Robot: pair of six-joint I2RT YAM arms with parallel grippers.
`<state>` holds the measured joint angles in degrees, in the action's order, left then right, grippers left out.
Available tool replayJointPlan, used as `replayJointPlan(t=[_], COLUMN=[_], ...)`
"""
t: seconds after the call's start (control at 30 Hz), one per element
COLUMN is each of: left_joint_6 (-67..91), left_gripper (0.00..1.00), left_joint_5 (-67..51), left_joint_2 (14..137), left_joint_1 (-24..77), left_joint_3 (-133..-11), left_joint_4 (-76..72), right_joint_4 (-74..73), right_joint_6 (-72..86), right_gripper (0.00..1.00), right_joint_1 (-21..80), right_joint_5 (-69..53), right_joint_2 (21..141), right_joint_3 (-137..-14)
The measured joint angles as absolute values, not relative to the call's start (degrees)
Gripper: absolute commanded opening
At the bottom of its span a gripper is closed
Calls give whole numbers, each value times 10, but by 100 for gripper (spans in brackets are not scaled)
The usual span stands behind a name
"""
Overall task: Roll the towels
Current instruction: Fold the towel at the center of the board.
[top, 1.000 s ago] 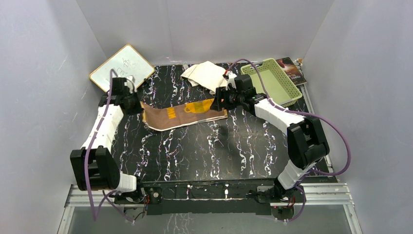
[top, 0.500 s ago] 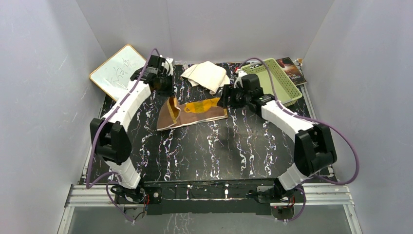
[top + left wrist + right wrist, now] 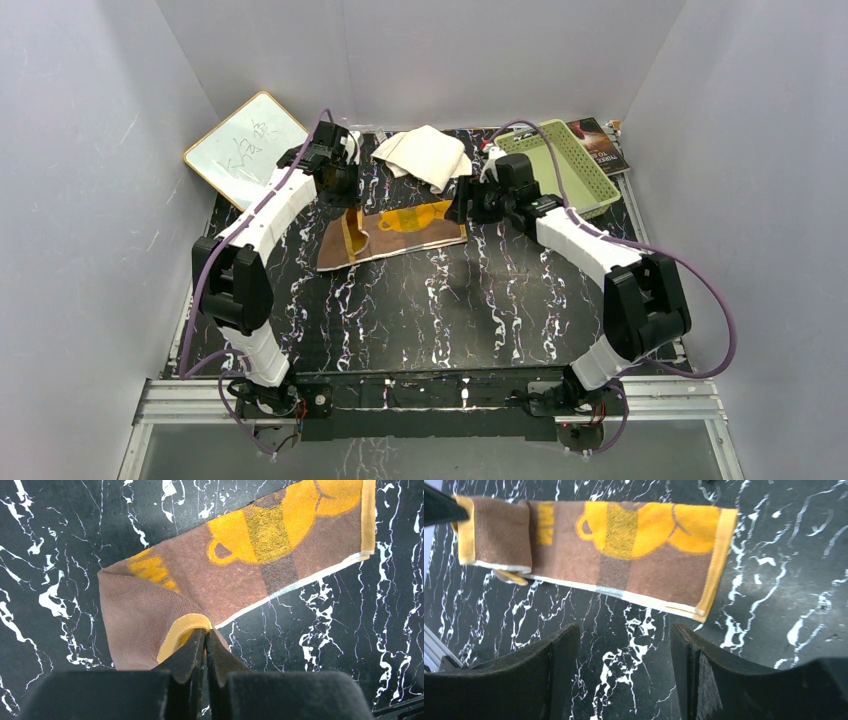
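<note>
The left gripper (image 3: 205, 632), clamped on the bear towel's (image 3: 400, 232) left hem, has carried that end rightward over the cloth, likely the roll's first turn. The right gripper (image 3: 621, 640) hovers, jaws apart, above the other end. The cream towel (image 3: 425, 155) lies bunched at the table's (image 3: 450, 300) far edge.

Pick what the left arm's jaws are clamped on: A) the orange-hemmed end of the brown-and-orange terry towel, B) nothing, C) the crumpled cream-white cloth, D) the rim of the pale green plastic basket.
A: in the left wrist view the left jaws are shut on the orange hem of the brown-and-orange terry towel, with that end folded back over the towel.
</note>
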<state>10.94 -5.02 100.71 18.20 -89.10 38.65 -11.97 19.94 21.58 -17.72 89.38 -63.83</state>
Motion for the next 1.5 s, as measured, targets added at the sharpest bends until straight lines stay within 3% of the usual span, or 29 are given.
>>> replayJointPlan(t=[0.3,0.33,0.4,0.43,0.5,0.6,0.77,1.17,1.27,1.4,1.5], left_joint_6=[105,105,106,106,109,118,123,123,135,169,195], left_gripper=[0,4,46,61,72,77,80,77,75,72,69], left_joint_5=[-27,-26,-20,-12,12,53,51,7,-40,-123,-177], left_joint_2=[969,958,927,909,879,861,852,834,842,857,872], left_joint_1=[158,146,109,84,36,-19,-16,-14,-16,-18,-18], left_joint_3=[-850,-841,-809,-792,-762,-738,-704,-617,-589,-542,-509], left_joint_4=[387,386,380,375,372,373,357,314,287,227,183], right_joint_4=[-113,-112,-109,-109,-108,-110,-107,-107,-104,-100,-91], right_joint_6=[194,194,194,194,194,194,189,160,152,151,156], right_gripper=[65,65,65,65,65,65,65,65,52,2,0], right_joint_1=[251,250,250,249,250,250,250,250,248,237,221], right_joint_5=[-182,-182,-182,-183,-184,-185,-185,-176,-180,-202,-215], right_joint_2=[931,937,951,959,971,989,1021,1153,1177,1201,1207], right_joint_3=[-638,-638,-639,-639,-640,-646,-679,-798,-814,-816,-806])
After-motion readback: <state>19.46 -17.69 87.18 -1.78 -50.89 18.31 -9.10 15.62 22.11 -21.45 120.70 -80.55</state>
